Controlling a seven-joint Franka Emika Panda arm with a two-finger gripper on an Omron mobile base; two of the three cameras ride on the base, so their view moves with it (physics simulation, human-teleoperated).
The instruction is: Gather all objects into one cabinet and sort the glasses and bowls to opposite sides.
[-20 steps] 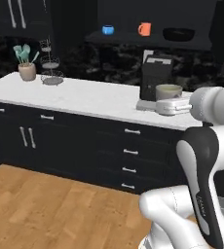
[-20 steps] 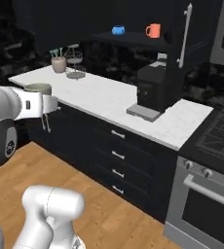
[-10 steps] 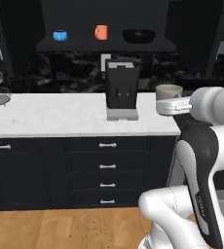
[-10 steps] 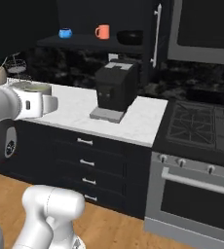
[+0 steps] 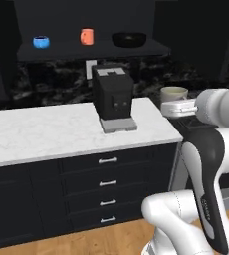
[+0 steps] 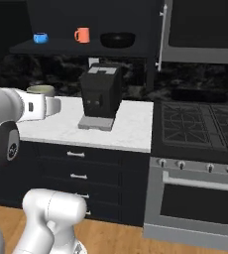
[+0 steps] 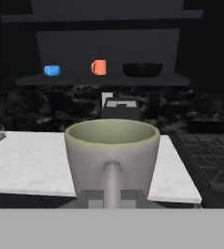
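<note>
My gripper (image 7: 112,195) is shut on the handle of the pale beige-grey mug (image 7: 112,154), which it holds upright in the air. From the left base the mug (image 5: 173,93) sits above the hand (image 5: 179,106), just past the counter's right end. In the open black cabinet (image 5: 91,50) a blue bowl (image 5: 41,42) stands at the left, an orange mug (image 5: 87,36) in the middle and a black bowl (image 5: 129,39) at the right. The shelf lies ahead of and above the held mug. The cabinet door with its long silver handle (image 6: 161,34) stands open at the right.
A black coffee machine (image 5: 114,97) stands on the white marble counter (image 5: 47,132) under the shelf. Drawers with short silver pulls (image 5: 108,183) run below the counter. A stove and oven (image 6: 200,129) adjoin it on the right.
The base has turned to the right, so the whole scene has shifted left and the shelf and coffee machine now lie ahead. The mug stays held in the shut gripper.
</note>
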